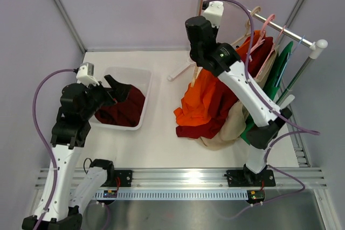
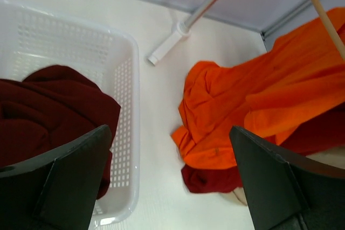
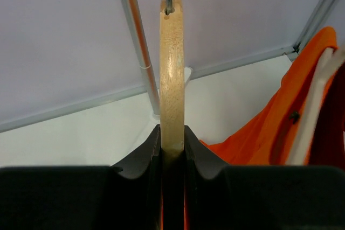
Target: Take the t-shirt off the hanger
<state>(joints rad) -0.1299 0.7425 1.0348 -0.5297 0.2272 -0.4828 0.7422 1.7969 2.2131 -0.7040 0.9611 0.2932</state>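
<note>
An orange t-shirt hangs low beside a wooden hanger, its lower part bunched on the table. It also shows in the left wrist view and the right wrist view. My right gripper is shut on the hanger's wooden bar, just below its metal hook, near the rack's left end. My left gripper is open and empty. It hovers over a white basket, well left of the orange shirt.
The basket holds a dark red shirt. A clothes rail at the back right carries dark red, beige and green garments on hangers. A dark red garment lies under the orange one. The rack's white foot rests on the table.
</note>
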